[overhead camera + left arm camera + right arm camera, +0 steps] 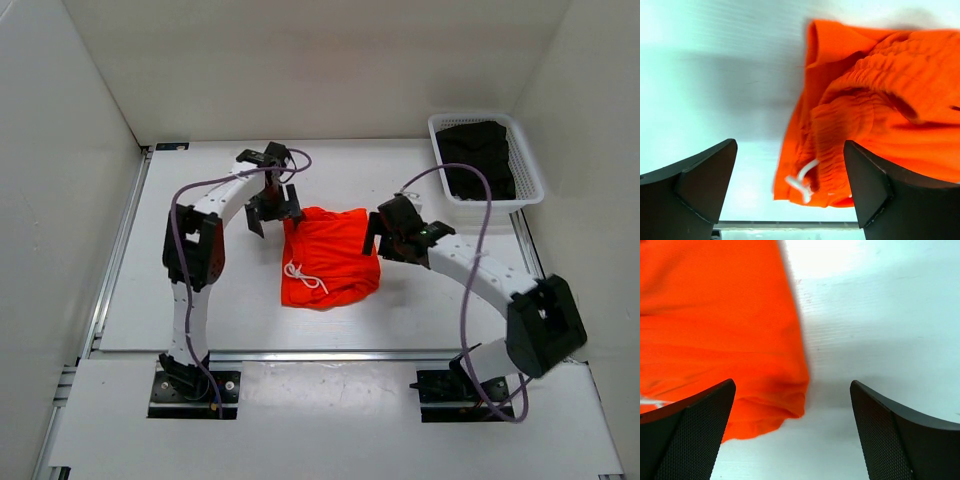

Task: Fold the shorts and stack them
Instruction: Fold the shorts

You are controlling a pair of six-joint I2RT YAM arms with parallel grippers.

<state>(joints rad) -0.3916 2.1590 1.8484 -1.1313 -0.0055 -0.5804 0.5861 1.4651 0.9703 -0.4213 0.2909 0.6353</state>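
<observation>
A flat white tabletop (200,300) sits boxed in by white panel walls (320,60) at the back and both sides. A silver aluminium rail (115,262) runs along its left edge. The light is even, with soft shadows.

No text, label, brand, number or sign can be read anywhere.

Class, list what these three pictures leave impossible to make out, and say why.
- Top view: the dark cloth in the basket is too small and dark to count or identify.
- Left wrist view: the shorts run off the right edge.
- Right wrist view: the shorts are blurred and cut by the top and left edges.
</observation>
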